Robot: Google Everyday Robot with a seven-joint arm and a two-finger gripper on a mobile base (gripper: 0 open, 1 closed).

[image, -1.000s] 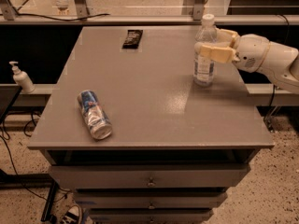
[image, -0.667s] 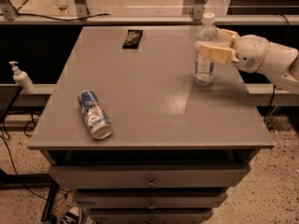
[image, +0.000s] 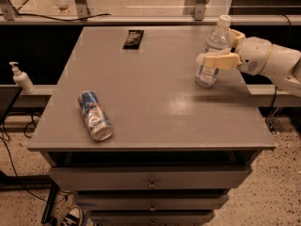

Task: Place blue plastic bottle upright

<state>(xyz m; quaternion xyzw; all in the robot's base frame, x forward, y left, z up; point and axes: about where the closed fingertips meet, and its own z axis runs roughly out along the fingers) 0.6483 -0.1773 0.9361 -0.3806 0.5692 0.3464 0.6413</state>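
Around the blue plastic bottle [image: 207, 75] at mid-body, the gripper [image: 210, 59] sits open at the frame's upper right. The bottle stands upright on the table [image: 155, 93]. To leave it well, gently back away level, so it doesn't tip.

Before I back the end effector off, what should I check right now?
1. Blue plastic bottle upright: ok.
2. Bottle base down on the table: looks ok.
3. End effector open around the bottle's middle, reaching in from the right: ok.
4. Bottle inside the table's right edge: ok, though near it.
5. Lying can and dark packet apart from the bottle: ok.
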